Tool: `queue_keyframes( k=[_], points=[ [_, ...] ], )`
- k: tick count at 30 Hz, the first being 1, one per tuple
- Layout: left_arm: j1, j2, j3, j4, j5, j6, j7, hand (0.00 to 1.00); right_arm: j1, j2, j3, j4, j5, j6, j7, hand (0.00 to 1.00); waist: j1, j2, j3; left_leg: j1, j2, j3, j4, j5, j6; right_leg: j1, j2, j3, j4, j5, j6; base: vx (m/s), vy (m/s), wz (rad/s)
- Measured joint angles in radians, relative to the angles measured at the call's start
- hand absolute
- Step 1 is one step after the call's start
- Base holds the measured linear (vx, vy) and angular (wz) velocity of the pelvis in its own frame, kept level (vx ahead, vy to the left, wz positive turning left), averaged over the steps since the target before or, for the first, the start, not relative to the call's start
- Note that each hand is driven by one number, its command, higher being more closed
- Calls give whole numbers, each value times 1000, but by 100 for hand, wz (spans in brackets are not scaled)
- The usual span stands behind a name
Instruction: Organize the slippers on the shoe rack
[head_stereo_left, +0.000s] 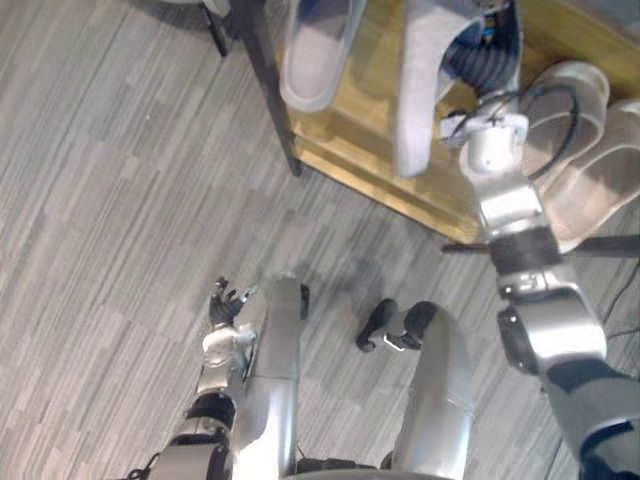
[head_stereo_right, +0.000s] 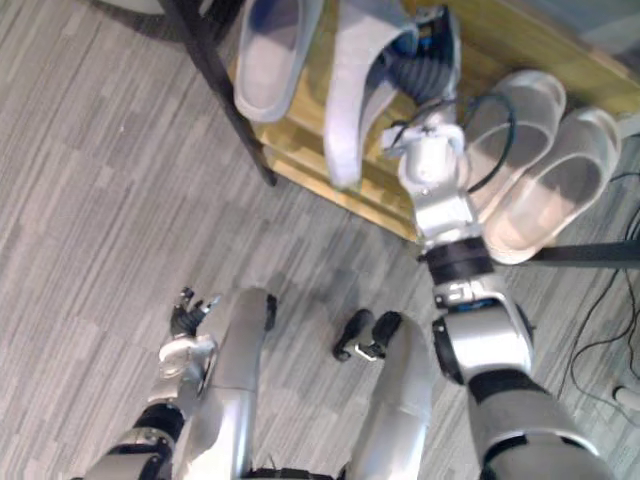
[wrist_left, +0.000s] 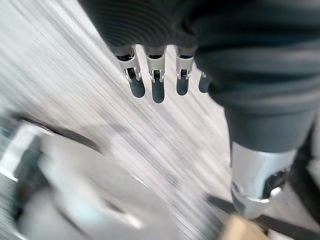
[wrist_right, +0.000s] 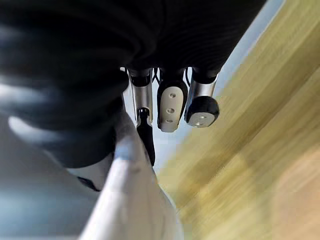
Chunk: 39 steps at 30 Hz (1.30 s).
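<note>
12 o'clock: right robot hand (head_stereo_right: 428, 50) clamped on grey slipper (head_stereo_right: 355, 90) over wooden shoe rack (head_stereo_right: 300, 140). 7 o'clock: left robot hand (head_stereo_left: 225, 303), fingers apart, above floor (head_stereo_left: 100, 200).

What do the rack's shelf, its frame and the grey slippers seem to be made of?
Shelf: wood or wood-look board, yellowish, with visible grain and a slight sheen.
Frame: probably painted metal; thin, black and matte.
Grey slippers: likely moulded foam or rubber, with smooth, matte, thick one-piece soles; fabric cannot be ruled out.
</note>
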Motion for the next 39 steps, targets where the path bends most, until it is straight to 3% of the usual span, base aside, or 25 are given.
queue_keyframes(
  k=[9, 10, 14, 25, 29, 33, 39],
  points=[
    [3, 13, -46, 13, -37, 14, 16, 0, -130, -22, -1, 194, -139, 67, -50, 100, 7, -1, -5, -51, -13, -5, 12, 7, -11, -50, -18, 1, 30, -11, -5, 10, -13, 5],
    [3, 13, -49, 13, -37, 14, 17, 0, -141, -27, -1, 207, -150, 67, -55, 0, 7, -1, -5, -58, -14, -7, 13, 8, -13, -55, -18, 1, 32, -11, -5, -6, -11, 5],
    [2, 15, -70, 7, -39, 17, 20, 0, -180, -41, -85, 253, -150, 92, -84, 0, 9, -1, -5, -83, -31, -27, 15, 20, -29, -69, -34, -15, 47, -19, -21, 14, -16, 16],
    [2, 17, -78, 17, -58, 17, 21, 0, -185, -39, -97, 257, -100, 92, -125, 0, 14, 1, -20, -102, -27, -29, 12, 30, -38, -94, -30, -15, 52, -17, -29, 1, 1, 0],
    [-2, 20, -76, 33, -70, 14, 21, 0, -185, -27, -76, 255, -25, 80, -95, 0, 14, -1, -22, -98, -18, -25, 8, 31, -40, -94, -21, -14, 43, -12, -36, 14, 7, -7],
    [-4, 21, -56, 53, -80, 8, 21, 0, -173, 42, -68, 225, 53, 60, -57, 0, 11, -5, -29, -68, 1, -17, -49, 50, -56, -83, -1, -15, 4, 3, -57, 30, -19, -7],
    [3, 22, -24, 67, -99, 9, 21, 0, -75, 68, -70, 125, 89, 52, -40, 0, 3, -16, -41, -35, 20, -20, -79, 52, -59, -51, 21, -27, -32, 9, -57, 16, -3, -6]
  ],
)
